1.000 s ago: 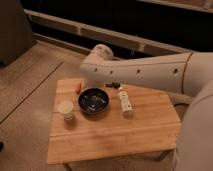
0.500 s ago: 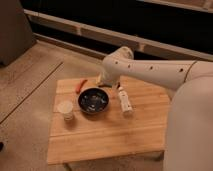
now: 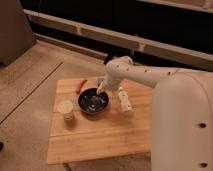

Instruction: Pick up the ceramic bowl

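Five items lay on the wooden table (image 3: 100, 137) in the middle of the frame. The ceramic bowl (image 3: 93, 101) sat upright near the table's centre, slightly to the left. The white cup (image 3: 65, 110) stood just beside it at lower left, apart from it. An orange-red object (image 3: 81, 85) lay at upper left, near the far edge. A white bottle-like item (image 3: 124, 101) lay just right of the bowl.

My gripper (image 3: 102, 89) hung at the bowl's upper-right rim, with my arm (image 3: 145, 77) reaching in from the right of the frame. I judged that this position suited the task because the rim is the only part of a shallow bowl that offers a hold. Whether my gripper was wide or narrow, I could not tell, and contact with the rim could not be confirmed either.

Open room: the lower half of the table carried nothing, and the space above the bowl was free apart from my gripper and arm. The tight side was the right, where the white item lay close, so a lift straight upward appeared safest.
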